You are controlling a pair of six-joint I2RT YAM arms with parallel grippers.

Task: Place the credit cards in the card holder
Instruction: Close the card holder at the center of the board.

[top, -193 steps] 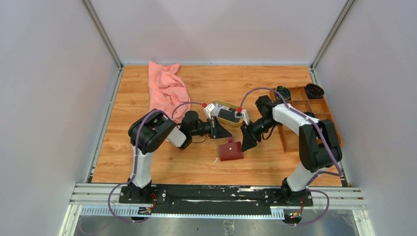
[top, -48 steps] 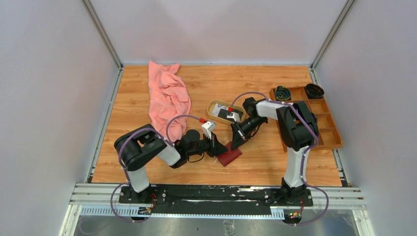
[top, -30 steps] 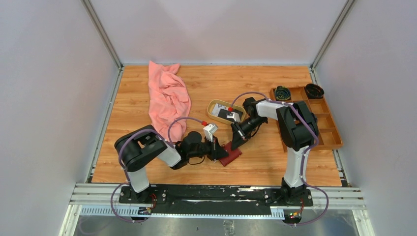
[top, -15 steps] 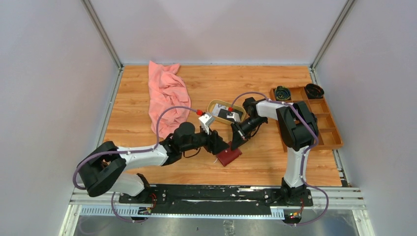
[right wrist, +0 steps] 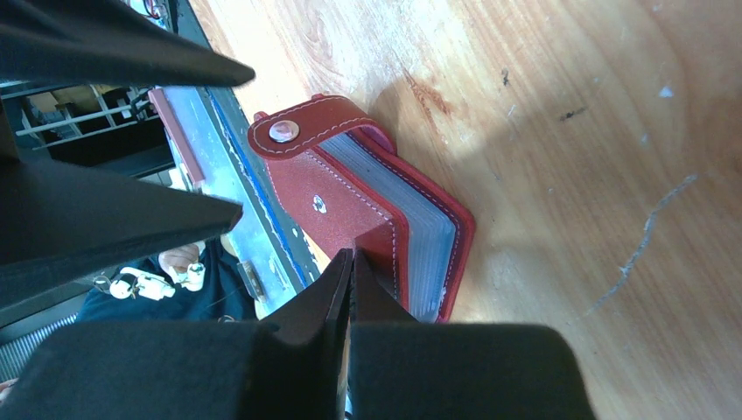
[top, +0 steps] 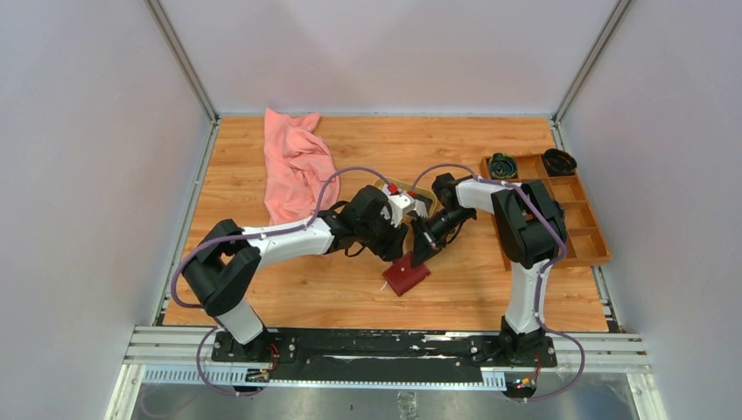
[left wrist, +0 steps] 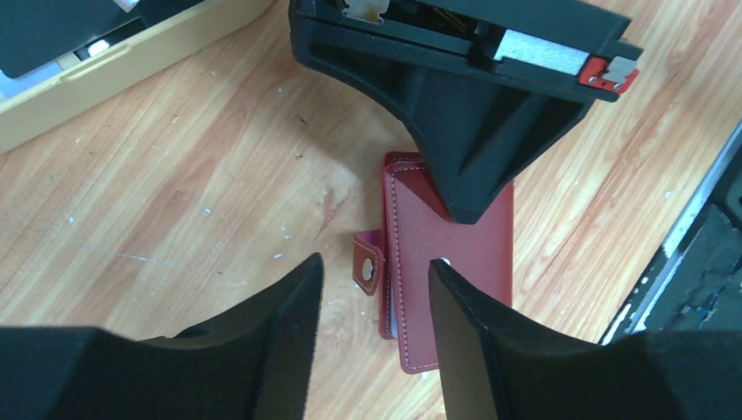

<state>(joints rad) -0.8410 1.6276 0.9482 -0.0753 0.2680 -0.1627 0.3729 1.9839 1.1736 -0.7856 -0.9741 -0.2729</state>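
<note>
Left wrist view: left gripper (left wrist: 374, 267) spread, nothing between the fingers. Just beyond its tips, flat on the table (left wrist: 175, 192), the red card holder (left wrist: 490, 254), closed, with the snap tab loose at the side. On the card holder's far end, the tip of the right gripper (left wrist: 468, 213), pressed together. Further up and left of the spread fingers, the tan dish (left wrist: 149, 48) with the credit cards (left wrist: 61, 31) inside: one black, a pale edge under it.

Right wrist view: shut tips touching the card holder's red cover, grey leaves showing at its edge.

Top view: well right of the right gripper, the wooden tray (top: 560, 229), two dark coiled things (top: 503, 164) in its far compartments. Left of the left gripper, a pink cloth (top: 297, 171).

Against half a second before: left gripper drawn back from the card holder toward the dish, less spread. Right gripper and card holder in the same place.
</note>
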